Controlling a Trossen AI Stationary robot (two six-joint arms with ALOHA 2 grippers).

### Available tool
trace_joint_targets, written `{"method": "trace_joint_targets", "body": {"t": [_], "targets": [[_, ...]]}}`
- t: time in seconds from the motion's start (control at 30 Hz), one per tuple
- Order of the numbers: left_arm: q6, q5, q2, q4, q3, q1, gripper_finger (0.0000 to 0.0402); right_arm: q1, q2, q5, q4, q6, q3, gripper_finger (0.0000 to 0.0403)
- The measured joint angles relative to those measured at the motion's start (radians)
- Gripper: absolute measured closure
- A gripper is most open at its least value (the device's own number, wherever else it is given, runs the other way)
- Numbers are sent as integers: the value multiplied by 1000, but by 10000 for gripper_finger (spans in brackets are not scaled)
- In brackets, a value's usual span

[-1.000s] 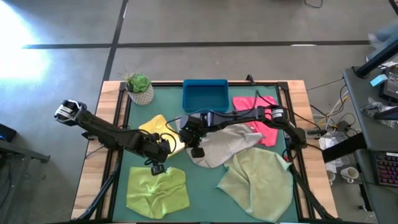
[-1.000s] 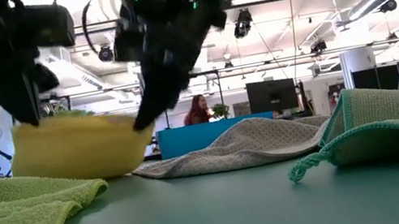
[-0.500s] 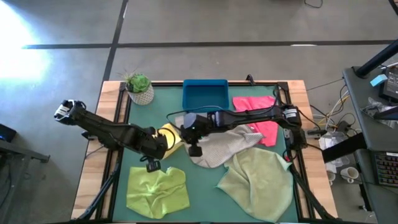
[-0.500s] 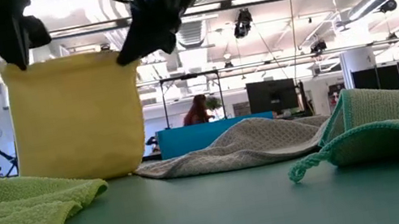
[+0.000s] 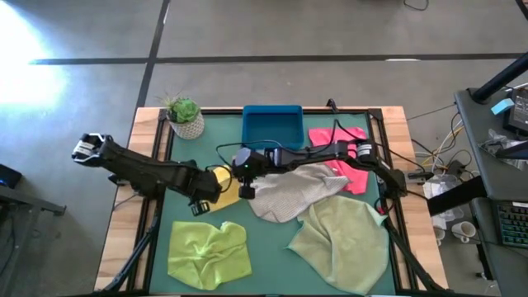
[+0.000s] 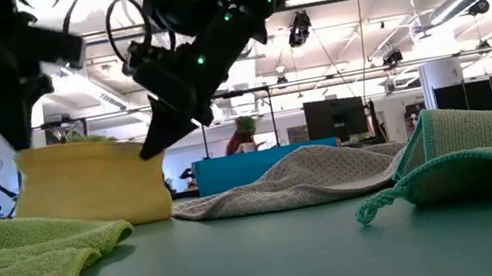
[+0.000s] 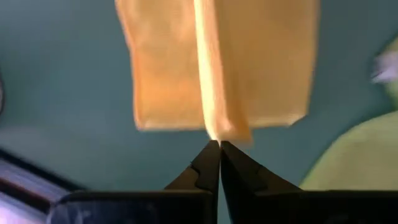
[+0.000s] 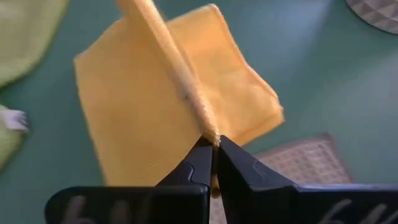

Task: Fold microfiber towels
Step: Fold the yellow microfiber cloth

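Both tools are pinched shut on the yellow towel (image 5: pixel 221 180): the left tool (image 5: pixel 200 204) holds one top corner, the right tool (image 5: pixel 244 188) the other, so its held edge runs between them and its body hangs to the tabletop (image 5: pixel 272 247). Each arm is nearest its own corner. The low view shows the lower part hanging smooth to the tabletop, which the high view partly hides, while the wrist views show the doubled layers.

You have a blue tray (image 5: pixel 271 128) at the upper middle of the overhead frame. Left of it stands a small potted plant (image 5: pixel 185 116) (white patterned pot), near the green mat's (image 5: pixel 264 243) corner.
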Motion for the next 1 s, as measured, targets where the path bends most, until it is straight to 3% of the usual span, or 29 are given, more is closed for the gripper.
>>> {"method": "trace_joint_targets", "body": {"t": [0.33,0.5,0.83,1.0], "targets": [[31,-9,0,9,-70,80,401,-33,73,9,100,-40,1,394],[26,13,0,8,-70,83,401,-31,102,-2,108,-81,64,394],[23,33,-31,-66,-15,83,401,-26,199,-23,-55,-111,258,394],[22,32,-38,-68,-13,85,401,-31,271,43,-161,-111,350,394]]}}
